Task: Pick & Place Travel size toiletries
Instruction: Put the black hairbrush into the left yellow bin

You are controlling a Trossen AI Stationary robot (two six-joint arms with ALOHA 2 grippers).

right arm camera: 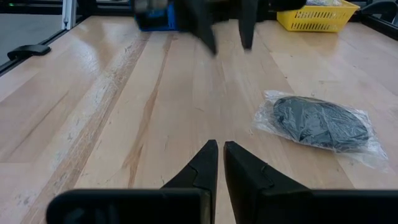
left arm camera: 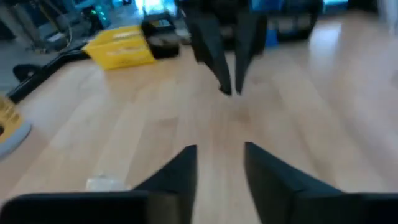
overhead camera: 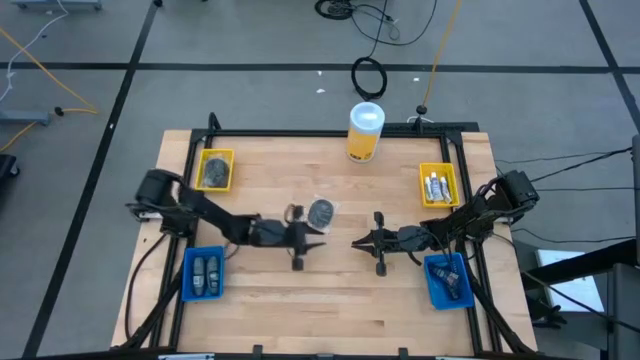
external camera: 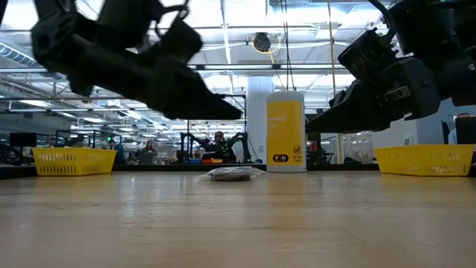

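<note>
A wrapped grey disc point(overhead camera: 322, 212) is lying alone on the table point(overhead camera: 330, 300), just above centre in the high view. The left gripper point(overhead camera: 318, 243) is hovering just below it with fingers parted and empty. The right gripper point(overhead camera: 358, 241) is sitting right of centre, fingers closed on nothing.

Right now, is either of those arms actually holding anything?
No. The left gripper has its fingers apart with nothing between them, the right gripper is shut on nothing, and the wrapped disc lies alone on the table.
</note>
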